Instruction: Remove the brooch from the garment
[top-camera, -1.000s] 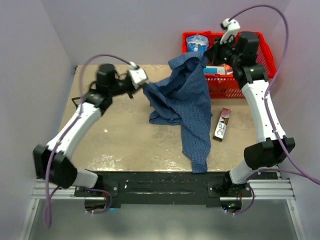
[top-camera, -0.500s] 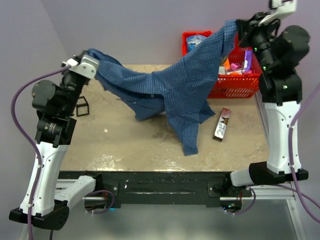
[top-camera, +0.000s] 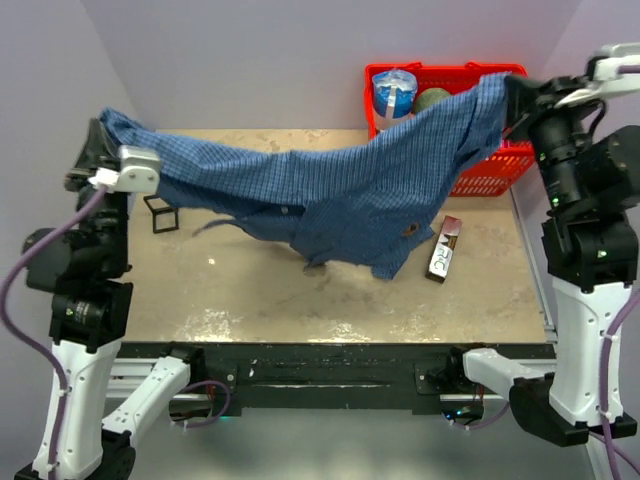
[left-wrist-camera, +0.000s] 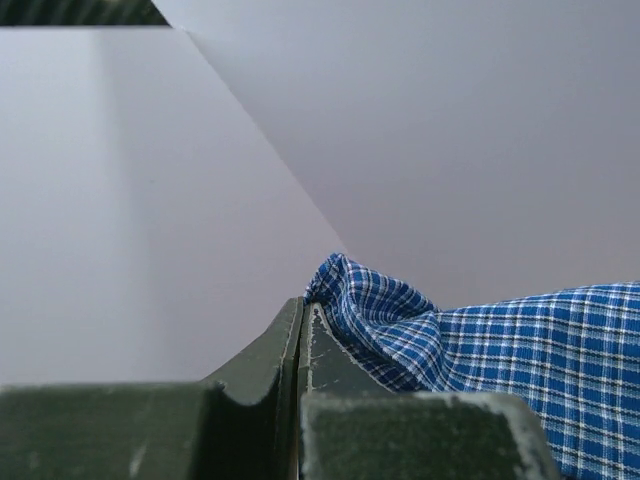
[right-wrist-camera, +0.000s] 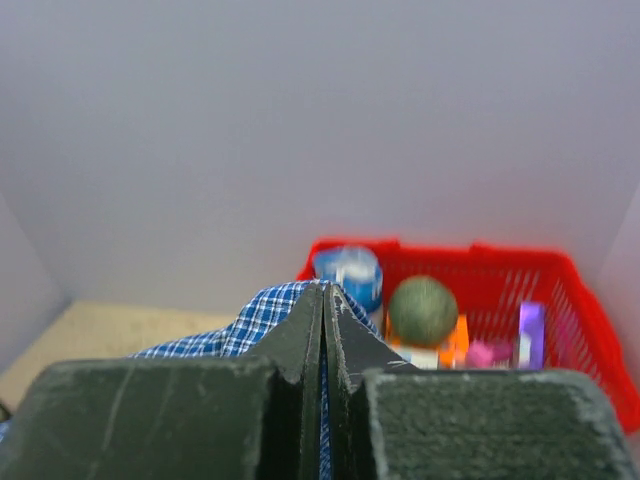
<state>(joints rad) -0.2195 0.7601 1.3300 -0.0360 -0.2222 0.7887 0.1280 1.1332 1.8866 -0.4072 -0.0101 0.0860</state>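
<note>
The garment (top-camera: 330, 190), a blue fine-checked shirt, hangs stretched across the table between my two grippers. My left gripper (top-camera: 104, 132) is shut on its left end, high at the table's far left. My right gripper (top-camera: 508, 92) is shut on its right end, above the red basket. The brooch (top-camera: 408, 231) shows as a tiny orange-brown dot near the shirt's lower right hem. In the left wrist view the fingertips (left-wrist-camera: 303, 306) pinch checked cloth (left-wrist-camera: 500, 350). The right wrist view shows the right gripper (right-wrist-camera: 323, 290) closed with the garment (right-wrist-camera: 245, 322) between its fingers.
A red basket (top-camera: 500, 172) stands at the back right with a blue-white tub (top-camera: 393, 90) and a green ball (top-camera: 432, 100) in it. A dark snack bar (top-camera: 444, 248) lies right of the shirt. A small black frame (top-camera: 160, 213) sits at the left.
Both arms have risen and swung apart. The shirt has gone from a bunched heap to a wide span held above the table, and its lower hem has lifted off the front edge.
</note>
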